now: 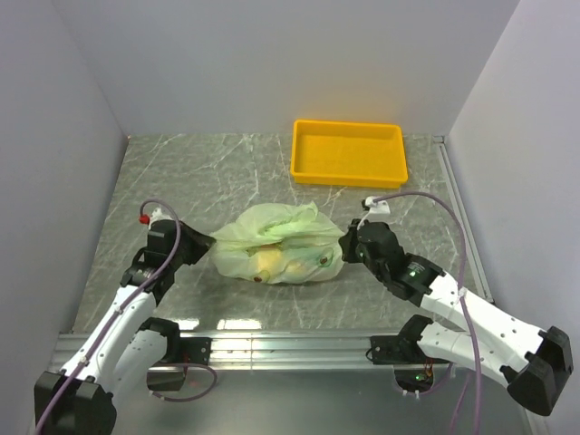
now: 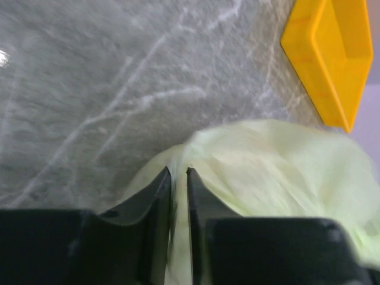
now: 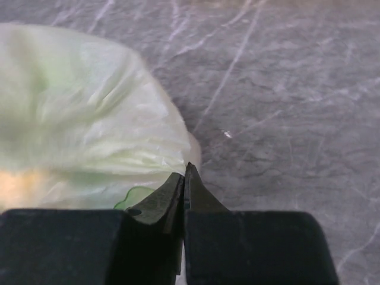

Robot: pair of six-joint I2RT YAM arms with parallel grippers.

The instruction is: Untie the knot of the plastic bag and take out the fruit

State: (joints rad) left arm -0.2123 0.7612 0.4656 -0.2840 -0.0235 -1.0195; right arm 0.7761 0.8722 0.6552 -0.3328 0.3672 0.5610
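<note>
The plastic bag (image 1: 279,243) lies on the grey table (image 1: 181,172), on the near side of the yellow tray (image 1: 349,178) and a little to the left of it. It does not touch the tray. The bag looks full and puffy.

The fruit (image 1: 265,263) is not out yet. A yellow piece shows through the thin green plastic, and there is something green next to it. I cannot tell from here what kind each one is. No fruit lies on the table, and none is in the tray.

I cannot pick out the knot for sure. The top of the bag, the side closest to the tray, is bunched and folded, and the wrist views are too blurry to show the tie. The bag looks open along the top, so I think the knot is undone already.

The left gripper (image 2: 178,173) is at the end of the bag farthest from the tray. Its two fingers are squeezed almost together, with a thin bit of green bag caught between them.

The right gripper (image 3: 185,169) is at the other end of the bag, on the near side of the tray. Its fingers are pressed tight, and the edge of the bag comes right up to the tips, so it seems to pinch the bag too.

So the job looks like it is partly done. The knot looks loose already, but every fruit still has to come out.
</note>
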